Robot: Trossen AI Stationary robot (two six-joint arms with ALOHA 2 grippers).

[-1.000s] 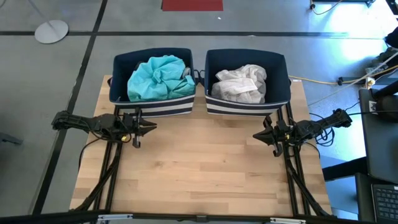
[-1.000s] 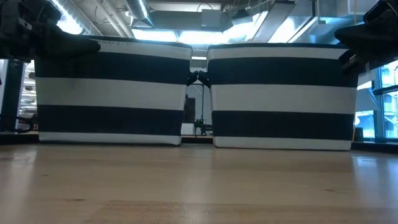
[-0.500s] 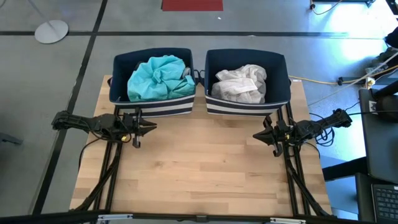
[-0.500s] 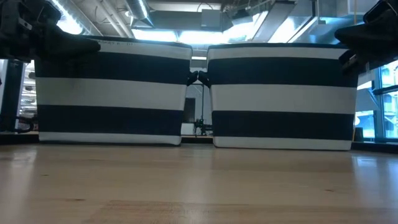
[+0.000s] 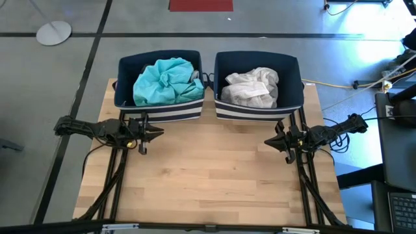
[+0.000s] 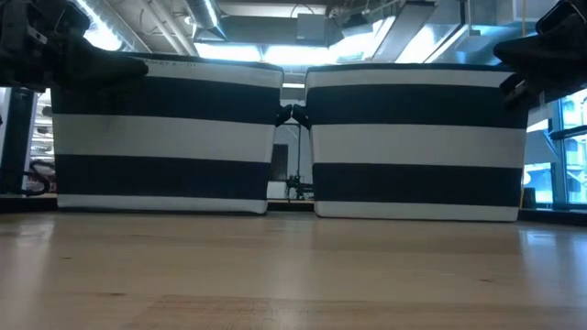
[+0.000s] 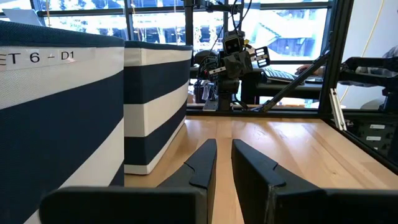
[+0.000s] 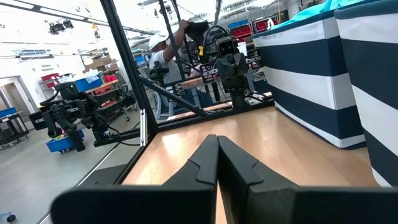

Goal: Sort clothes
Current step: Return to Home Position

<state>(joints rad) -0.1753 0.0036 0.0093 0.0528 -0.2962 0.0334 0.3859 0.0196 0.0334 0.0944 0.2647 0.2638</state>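
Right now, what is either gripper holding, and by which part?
Nothing. The dark left gripper, slightly open, and the dark right gripper, shut, are both empty.

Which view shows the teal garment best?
The high view: the teal garment lies open to it in the left bin. The low and left wrist views show only bin walls; the right wrist view catches a teal edge.

The left bin and right bin stand side by side at the table's far edge. Inside them lie clothes — a left heap and a right heap.
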